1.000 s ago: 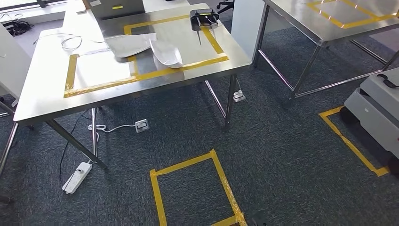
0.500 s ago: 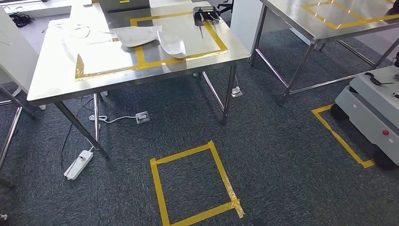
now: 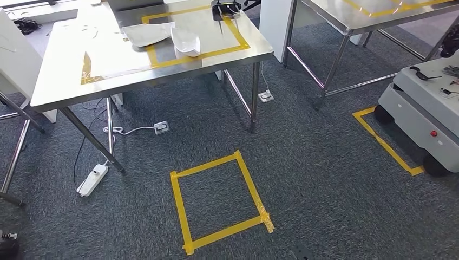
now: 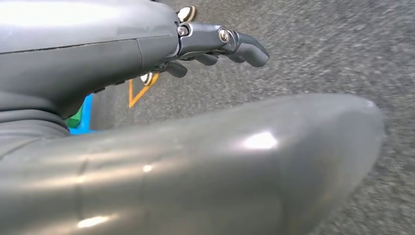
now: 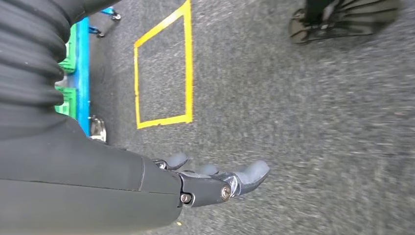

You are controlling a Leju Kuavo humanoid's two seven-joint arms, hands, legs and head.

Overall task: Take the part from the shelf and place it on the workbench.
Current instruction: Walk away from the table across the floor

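**Q:** What stage is the job at?

**A:** By my reading, the walking stage. Both arms hang at the robot's sides over dark grey, short-pile carpet. The left hand (image 4: pixel 215 46) holds nothing, its dark fingers loosely extended and slightly bent. The right hand (image 5: pixel 215 183) is likewise empty, fingers apart. A blue shelf with green bins can be picked out in the wrist views, but I cannot tell where the part to be fetched is.

**Q:** What lies ahead of the robot?

**A:** A steel table (image 3: pixel 59 89) with a shiny, brushed top on thin angled legs, marked with rectangles of yellow tape. On it rest two pale, curved shell-like pieces (image 3: pixel 184 40), smooth and matte, and a small black device (image 3: pixel 225 7) at the far edge. On the carpet there is a yellow tape square (image 3: pixel 216 203), a white power strip (image 3: pixel 92 180) with a trailing cable, and a boxy grey wheeled cart (image 3: pixel 419 116).

**Q:** What does the next move call for?

**A:** Probably stepping or turning until the shelf is within reach, then reaching with an empty hand.
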